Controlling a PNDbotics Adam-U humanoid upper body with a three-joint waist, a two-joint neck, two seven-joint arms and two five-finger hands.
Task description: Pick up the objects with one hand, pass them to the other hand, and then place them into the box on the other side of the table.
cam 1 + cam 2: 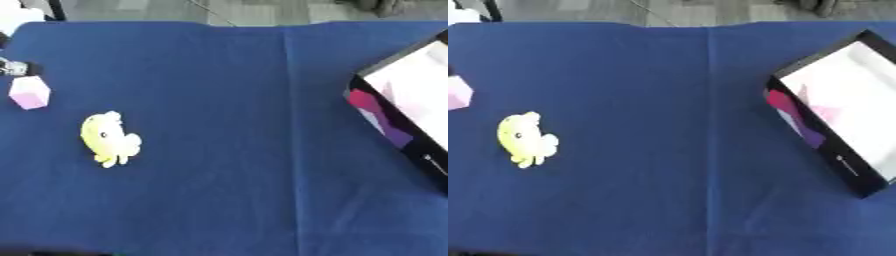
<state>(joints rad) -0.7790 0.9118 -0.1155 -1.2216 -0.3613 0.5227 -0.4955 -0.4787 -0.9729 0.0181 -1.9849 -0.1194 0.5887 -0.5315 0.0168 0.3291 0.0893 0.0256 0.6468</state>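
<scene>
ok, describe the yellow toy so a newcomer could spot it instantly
Start at the blue table and go to its left side, opposite the box on the right. The yellow toy lies there on the cloth, just nearer the robot than the pink cube. It is soft and rounded with pale patches, while the cube is pink and square-edged.

Even, soft overhead light leaves almost no shadows on the blue tablecloth (pixel 227 125). The box (pixel 842 100) interior glares white, washed out. Both views are blurry, edges smeared throughout.
</scene>
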